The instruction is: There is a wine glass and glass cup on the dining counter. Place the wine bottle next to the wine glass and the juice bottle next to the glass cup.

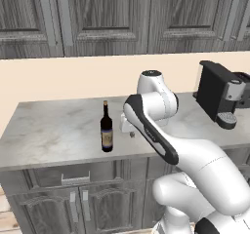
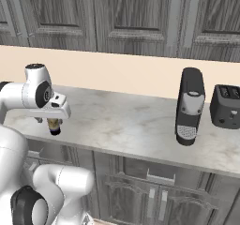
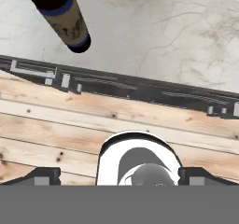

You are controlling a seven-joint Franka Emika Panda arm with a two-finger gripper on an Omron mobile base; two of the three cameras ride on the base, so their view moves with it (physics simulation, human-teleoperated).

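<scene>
The wine bottle (image 1: 106,128) stands upright on a wall counter of pale marbled stone (image 1: 53,130), near its front edge. It is dark with a beige label. My gripper (image 1: 130,132) hangs over the floor in front of the counter edge, well above label height and pointing down. In the right base view the hand covers most of the wine bottle (image 2: 55,125), leaving its lower part showing. In the hand view the wine bottle (image 3: 63,17) is at the upper left and the gripper (image 3: 121,175) is open with nothing between its tips. The wine glass, glass cup, juice bottle and dining counter are out of view.
A black coffee machine (image 1: 219,94) (image 2: 190,104) stands on the counter to the right, with a dark toaster (image 2: 227,107) beyond it. Grey wood cabinets hang above. Drawers and doors (image 1: 73,189) sit below the counter edge. Wooden floor (image 3: 56,125) lies under the hand.
</scene>
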